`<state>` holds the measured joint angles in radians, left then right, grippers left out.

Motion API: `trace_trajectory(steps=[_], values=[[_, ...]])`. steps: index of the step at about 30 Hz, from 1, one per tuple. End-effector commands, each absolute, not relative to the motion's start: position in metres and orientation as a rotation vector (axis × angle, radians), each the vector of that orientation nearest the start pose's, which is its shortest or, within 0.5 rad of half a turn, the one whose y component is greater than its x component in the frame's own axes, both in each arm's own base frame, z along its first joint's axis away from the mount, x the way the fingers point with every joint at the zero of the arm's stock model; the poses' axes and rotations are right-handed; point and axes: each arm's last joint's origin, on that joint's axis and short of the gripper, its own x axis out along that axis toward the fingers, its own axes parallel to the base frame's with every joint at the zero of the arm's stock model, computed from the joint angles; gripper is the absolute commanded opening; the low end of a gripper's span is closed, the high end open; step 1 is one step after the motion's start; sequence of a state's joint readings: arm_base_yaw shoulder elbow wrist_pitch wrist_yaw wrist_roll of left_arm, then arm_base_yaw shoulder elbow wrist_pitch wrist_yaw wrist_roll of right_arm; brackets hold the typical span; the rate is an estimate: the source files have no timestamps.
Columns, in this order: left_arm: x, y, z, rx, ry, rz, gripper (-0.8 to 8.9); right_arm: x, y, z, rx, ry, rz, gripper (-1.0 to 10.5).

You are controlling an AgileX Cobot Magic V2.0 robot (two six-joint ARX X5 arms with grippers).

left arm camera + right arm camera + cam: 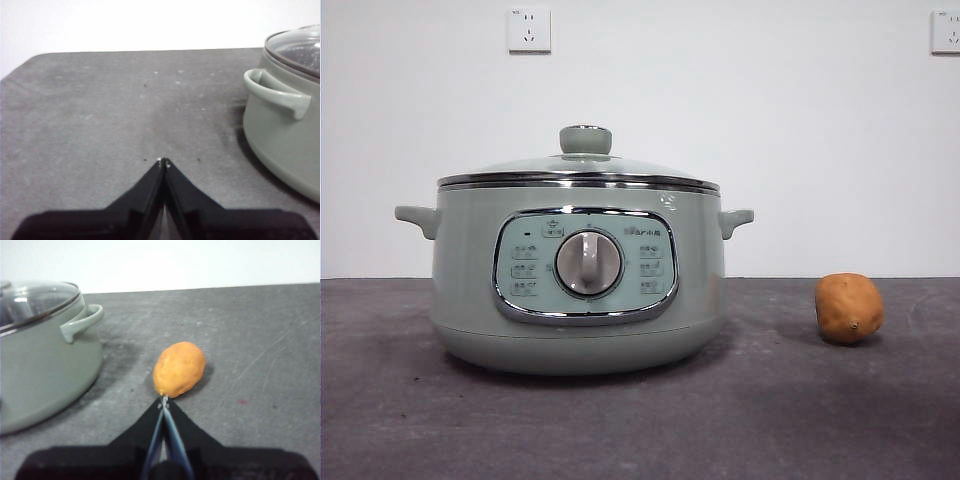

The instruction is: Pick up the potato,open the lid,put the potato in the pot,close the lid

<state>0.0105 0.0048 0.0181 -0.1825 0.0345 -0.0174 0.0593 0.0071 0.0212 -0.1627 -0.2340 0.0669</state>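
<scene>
Front view: the pot (578,285) stands on the dark grey tabletop (640,420), its chrome-framed control panel and grey dial (588,263) facing the camera. The lid (580,170) sits closed on it, steel rim resting along the top edge, green knob (585,139) upright in the middle. The potato (848,308) lies on the tabletop to the right of the pot, apart from it, with bare surface between them. Two wall sockets (529,29) show on the white wall behind. Neither of my arms appears in this view.

From my right wrist, my right hand (163,401) has its two black jaws pressed together, tips meeting, pinching nothing. The potato (179,368) lies straight ahead of those tips, very close; I cannot tell whether they touch its skin. The pot (45,360) is off to one side of it, one side handle (82,321) pointing toward the potato, and the glass lid (35,302) is seated on top.

From my left wrist, my left hand (164,162) is also pressed shut, tips together, empty, over bare tabletop (100,115). The pot (285,130) is at the edge of that picture, well apart from the hand, with its other handle (277,91) sticking out and the lid (295,50) in place.
</scene>
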Motion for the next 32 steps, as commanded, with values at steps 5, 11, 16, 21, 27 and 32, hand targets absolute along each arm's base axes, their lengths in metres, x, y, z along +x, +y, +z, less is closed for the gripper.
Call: trace_trajectory(steps=[5,11,16,21,27,32], values=[[0.096,-0.002,0.148,-0.307,0.189,-0.066,-0.03,0.095,0.012,0.150,0.336,0.208,0.264,0.0],[0.097,-0.002,0.151,-0.324,0.157,-0.076,-0.03,0.095,0.013,0.150,0.385,0.215,0.263,0.0],[0.096,-0.004,0.163,-0.328,0.082,-0.151,-0.06,0.094,0.012,0.157,0.395,0.209,0.262,-0.1],[0.090,-0.004,0.191,-0.336,0.029,-0.175,-0.07,0.093,0.012,0.177,0.407,0.200,0.260,-0.1],[0.082,-0.005,0.236,-0.331,-0.016,-0.187,-0.07,0.094,0.012,0.211,0.410,0.179,0.260,-0.1],[0.087,-0.006,0.271,-0.332,0.026,-0.249,-0.07,0.099,0.013,0.244,0.408,0.162,0.271,-0.1]])
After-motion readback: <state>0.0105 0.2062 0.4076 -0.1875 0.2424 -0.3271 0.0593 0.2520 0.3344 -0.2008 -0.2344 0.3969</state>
